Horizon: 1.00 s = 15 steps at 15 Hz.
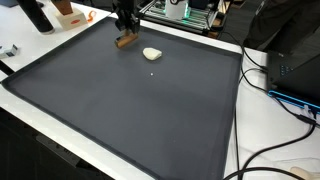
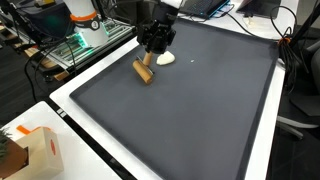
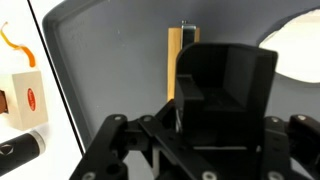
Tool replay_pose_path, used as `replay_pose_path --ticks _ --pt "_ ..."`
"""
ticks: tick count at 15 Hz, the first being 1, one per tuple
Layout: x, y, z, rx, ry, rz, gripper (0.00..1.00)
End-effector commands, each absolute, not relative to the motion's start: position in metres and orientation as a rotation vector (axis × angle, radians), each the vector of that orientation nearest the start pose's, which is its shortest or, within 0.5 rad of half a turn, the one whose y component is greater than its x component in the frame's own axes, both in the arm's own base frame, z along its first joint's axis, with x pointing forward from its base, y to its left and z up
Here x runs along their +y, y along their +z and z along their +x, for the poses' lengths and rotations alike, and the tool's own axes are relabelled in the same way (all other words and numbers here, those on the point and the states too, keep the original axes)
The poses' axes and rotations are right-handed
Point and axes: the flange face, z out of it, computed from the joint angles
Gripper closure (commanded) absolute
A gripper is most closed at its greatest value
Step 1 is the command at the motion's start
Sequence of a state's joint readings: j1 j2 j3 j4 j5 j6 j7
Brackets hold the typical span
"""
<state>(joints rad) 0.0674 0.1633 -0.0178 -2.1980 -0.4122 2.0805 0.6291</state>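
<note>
Toward the far edge of the dark mat, the gripper hangs directly over a small wooden roller, whose upper end sits right at the fingertips. They pinch it. Just right of the roller lies a pale rounded lump, near it but apart. Off the mat's left edge, the wrist view shows an orange-and-white box.

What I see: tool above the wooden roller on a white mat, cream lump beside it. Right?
Not quite: the mat is dark grey, not white, as both exterior views show. The tool is above the wooden roller, with the cream lump beside it.
</note>
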Motion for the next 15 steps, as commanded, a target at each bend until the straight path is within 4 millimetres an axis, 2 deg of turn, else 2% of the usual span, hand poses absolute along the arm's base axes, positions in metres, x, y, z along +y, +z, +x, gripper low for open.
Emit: replay_pose_path --ticks 1,8,15 --pt "0.0076 0.2924 0.5185 0.543 0.339 -3.492 0.81" --pt "0.0073 0.2843 0.5194 0.490 0.391 -3.459 0.81" --pt "0.0078 0.2924 0.5201 0.379 0.421 -3.411 0.81"
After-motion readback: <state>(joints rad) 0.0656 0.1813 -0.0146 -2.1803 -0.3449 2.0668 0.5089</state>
